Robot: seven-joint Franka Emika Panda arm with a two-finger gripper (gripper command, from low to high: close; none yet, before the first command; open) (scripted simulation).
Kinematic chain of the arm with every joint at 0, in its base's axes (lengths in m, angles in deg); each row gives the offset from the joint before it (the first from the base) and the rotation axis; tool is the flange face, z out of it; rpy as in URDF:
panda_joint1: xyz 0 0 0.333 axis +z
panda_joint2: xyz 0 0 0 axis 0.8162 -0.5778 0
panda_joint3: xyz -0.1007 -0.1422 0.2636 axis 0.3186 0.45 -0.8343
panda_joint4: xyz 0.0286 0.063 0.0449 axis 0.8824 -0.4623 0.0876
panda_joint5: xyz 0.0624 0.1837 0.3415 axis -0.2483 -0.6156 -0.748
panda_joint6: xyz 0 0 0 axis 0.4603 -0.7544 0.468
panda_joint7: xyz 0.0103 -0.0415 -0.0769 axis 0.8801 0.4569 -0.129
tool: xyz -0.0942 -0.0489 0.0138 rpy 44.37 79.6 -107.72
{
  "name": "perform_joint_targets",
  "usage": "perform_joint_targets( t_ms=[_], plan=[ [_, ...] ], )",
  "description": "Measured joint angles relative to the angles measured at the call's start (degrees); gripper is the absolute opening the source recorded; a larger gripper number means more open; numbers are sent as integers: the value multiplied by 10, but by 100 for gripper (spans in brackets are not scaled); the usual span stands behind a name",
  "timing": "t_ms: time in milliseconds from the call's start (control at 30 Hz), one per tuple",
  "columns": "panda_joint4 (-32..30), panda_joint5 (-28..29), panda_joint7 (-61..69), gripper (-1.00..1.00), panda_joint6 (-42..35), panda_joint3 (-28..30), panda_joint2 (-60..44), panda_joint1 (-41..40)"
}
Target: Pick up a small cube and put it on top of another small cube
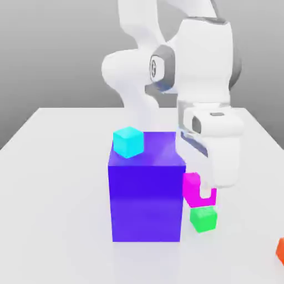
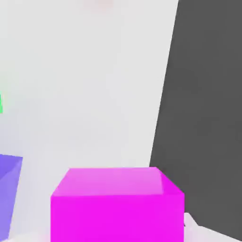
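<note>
At the table's near edge, far to the exterior view's right, sits a small orange cube (image 1: 280, 249). Further in, the green cube (image 1: 203, 218) rests on the white table (image 1: 55, 166) beside the big blue-purple block (image 1: 146, 191). Just above it hangs the magenta cube (image 1: 193, 187), clamped in the gripper (image 1: 202, 191). A cyan cube (image 1: 128, 142) tops the block's left side.

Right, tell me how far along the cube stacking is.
Done: the magenta cube is picked up, off the table and clamped in the shut gripper. In hand: carrying it; it hangs just above the green cube, beside the big blue block. Left: lower it squarely onto the green cube and let go. Whether the two already touch is unclear.
</note>
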Motion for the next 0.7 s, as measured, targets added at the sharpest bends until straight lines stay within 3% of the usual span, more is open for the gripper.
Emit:
perform_joint_targets(
  t_ms=[400, 700],
  plan=[
    [-103, -53, 49, -100, -11, -23, -2, 74],
    [-96, -138, 116, -100, 16, -16, -59, 111]
  ],
)
